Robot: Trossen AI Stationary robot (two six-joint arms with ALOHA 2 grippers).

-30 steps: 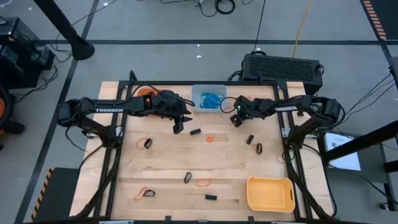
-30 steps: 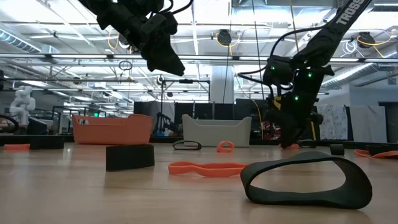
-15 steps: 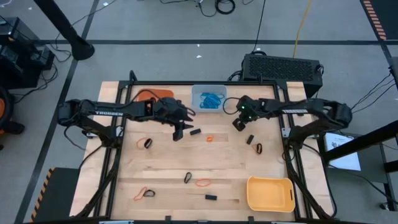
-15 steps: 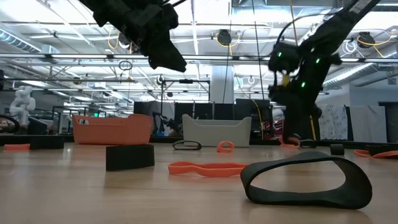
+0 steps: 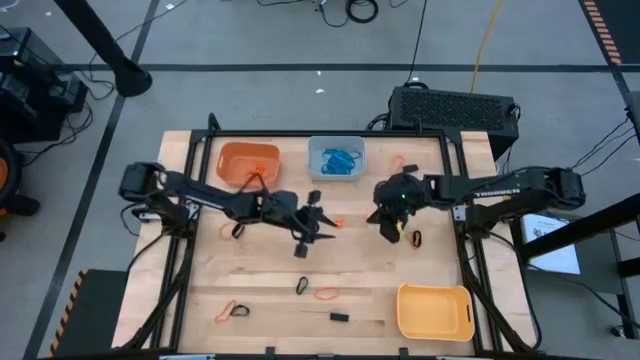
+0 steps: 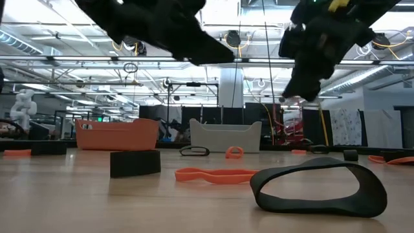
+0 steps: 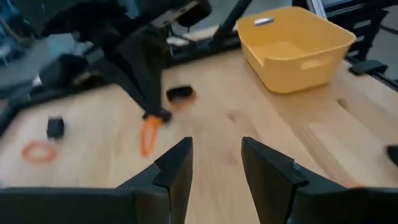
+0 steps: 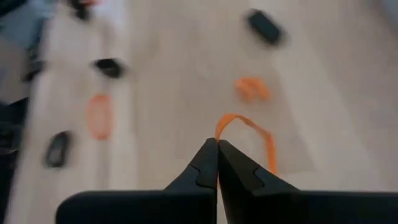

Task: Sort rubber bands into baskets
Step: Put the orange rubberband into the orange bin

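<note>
Rubber bands: sorting is partly done; an orange band [image 8: 245, 127] is clamped in the right hand, the rest lie loose on the table or in baskets.
Right hand [image 5: 388, 232]: fingers pressed together on the orange band, which loops out ahead of the tips in the right wrist view; raised over the table's right half, well off the surface in the low view.
Left hand [image 5: 303, 248]: fingers apart, nothing between them; it hangs over the middle of the table [image 5: 270, 290], near a small orange band [image 5: 337, 222].
Blue-grey basket [image 5: 337, 160]: at the far edge, centre; holds a bunch of blue bands [image 5: 341, 159] (this colour looks done, as no blue band shows on the table).
Orange basket [image 5: 247, 162]: at the far edge, left of the blue-grey one; contents cannot be made out.
Yellow basket [image 5: 435, 310]: near right corner; appears empty.
Left on the table: black bands [image 5: 238, 230] and orange bands [image 5: 327, 294], spread from the left side to the near edge; one more black band [image 5: 416, 238] lies just beside the right hand.
Judgement: roughly a third complete; black bands, probably meant for the yellow basket, look untouched.
</note>
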